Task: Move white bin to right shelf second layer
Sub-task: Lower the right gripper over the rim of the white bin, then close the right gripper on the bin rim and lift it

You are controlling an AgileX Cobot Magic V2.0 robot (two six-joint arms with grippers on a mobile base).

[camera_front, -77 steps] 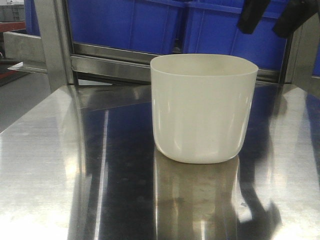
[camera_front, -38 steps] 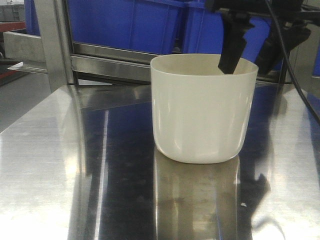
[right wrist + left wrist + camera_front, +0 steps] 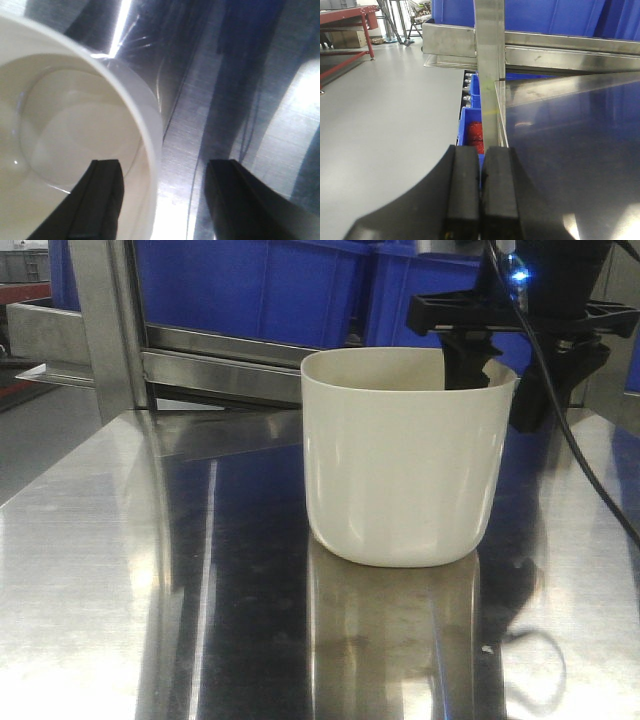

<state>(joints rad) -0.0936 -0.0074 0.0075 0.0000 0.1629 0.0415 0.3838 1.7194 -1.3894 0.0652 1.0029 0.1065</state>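
Note:
The white bin [image 3: 400, 470] stands upright on the steel cart deck [image 3: 150, 570], right of centre. My right gripper [image 3: 497, 390] is open and straddles the bin's right wall. One finger [image 3: 465, 368] is inside the rim and the other finger [image 3: 530, 405] is outside. In the right wrist view the right gripper [image 3: 164, 165] has the bin's wall [image 3: 145, 130] between its jaws, with gaps on both sides. My left gripper [image 3: 481, 155] is shut and empty, at the cart's left edge. A roller-lined shelf level is in view.
Blue crates [image 3: 250, 285] sit on a steel rack rail [image 3: 220, 365] behind the cart. A steel upright [image 3: 100, 330] stands at the back left. The left wrist view shows this post [image 3: 490, 50], a lower blue crate [image 3: 472, 127] and grey floor [image 3: 385, 115].
My right gripper has come down from the top right. One finger has gone inside the bin and the other outside its right wall. The bin has not moved.

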